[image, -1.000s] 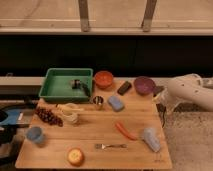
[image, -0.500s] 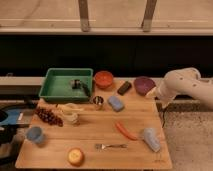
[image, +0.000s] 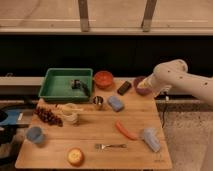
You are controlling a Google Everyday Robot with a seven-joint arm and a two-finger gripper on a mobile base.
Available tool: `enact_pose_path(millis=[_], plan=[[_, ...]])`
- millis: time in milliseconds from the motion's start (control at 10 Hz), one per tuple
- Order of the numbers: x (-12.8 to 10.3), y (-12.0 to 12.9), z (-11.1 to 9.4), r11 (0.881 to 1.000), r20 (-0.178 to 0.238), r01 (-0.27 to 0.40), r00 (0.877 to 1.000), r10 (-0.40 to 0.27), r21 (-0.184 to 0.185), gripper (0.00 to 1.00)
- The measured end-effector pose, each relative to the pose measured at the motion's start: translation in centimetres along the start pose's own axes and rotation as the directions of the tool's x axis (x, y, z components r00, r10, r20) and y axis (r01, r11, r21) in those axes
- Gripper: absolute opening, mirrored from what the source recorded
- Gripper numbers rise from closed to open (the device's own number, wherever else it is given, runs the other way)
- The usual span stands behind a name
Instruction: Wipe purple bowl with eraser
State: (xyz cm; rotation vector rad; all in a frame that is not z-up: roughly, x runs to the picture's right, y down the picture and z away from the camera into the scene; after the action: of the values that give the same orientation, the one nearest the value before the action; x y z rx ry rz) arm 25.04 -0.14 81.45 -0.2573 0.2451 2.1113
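The gripper (image: 151,90), at the tip of the white arm (image: 172,75), hangs at the right rim of the purple bowl (image: 139,86) and hides part of it. The jaws are partly open, but I cannot tell whether they touch the bowl; they hold nothing visible.

Far left of the jaws, on the wooden surface (image: 95,127), are a blue cup (image: 34,135), a bunch of grapes (image: 47,116) and a green tray (image: 46,86). Nearer lie an orange fruit (image: 75,156), a metal cup (image: 98,102), an orange-red bowl (image: 104,79), a fork (image: 110,146) and a light-blue pad (image: 115,103). The eraser (image: 124,88) lies just left of the purple bowl, apart from the jaws. Below the jaws lie a carrot (image: 126,131) and a grey-blue cup (image: 151,139) on its side. A dark wall (image: 125,50) stands behind, with speckled floor (image: 187,135) to the right.

Half a second ago the arm's tip stood right of the bowl; it has moved left onto it. Everything else is unmoved.
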Motion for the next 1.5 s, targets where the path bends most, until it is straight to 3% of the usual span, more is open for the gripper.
enact_pose_path(millis=[300,400,600,1100,1200,1300,1500], plan=[[0.0,4.2,0.6,0.995,-0.02,0.088,0.996,-0.089,-0.053,0.68],[1.0,5.9,0.8,0.985,-0.039,0.161,0.986,-0.164,-0.064,0.68],[1.7,7.0,1.0,0.972,-0.055,0.225,0.972,-0.229,-0.073,0.68],[2.2,6.6,1.2,0.975,-0.051,0.206,0.976,-0.21,-0.078,0.68],[2.2,6.0,1.8,0.976,-0.027,0.196,0.98,-0.199,-0.09,0.68],[2.0,6.0,2.4,0.975,-0.009,0.193,0.981,-0.195,-0.107,0.68],[2.2,7.4,4.3,0.962,-0.007,0.191,0.981,-0.196,-0.192,0.68]])
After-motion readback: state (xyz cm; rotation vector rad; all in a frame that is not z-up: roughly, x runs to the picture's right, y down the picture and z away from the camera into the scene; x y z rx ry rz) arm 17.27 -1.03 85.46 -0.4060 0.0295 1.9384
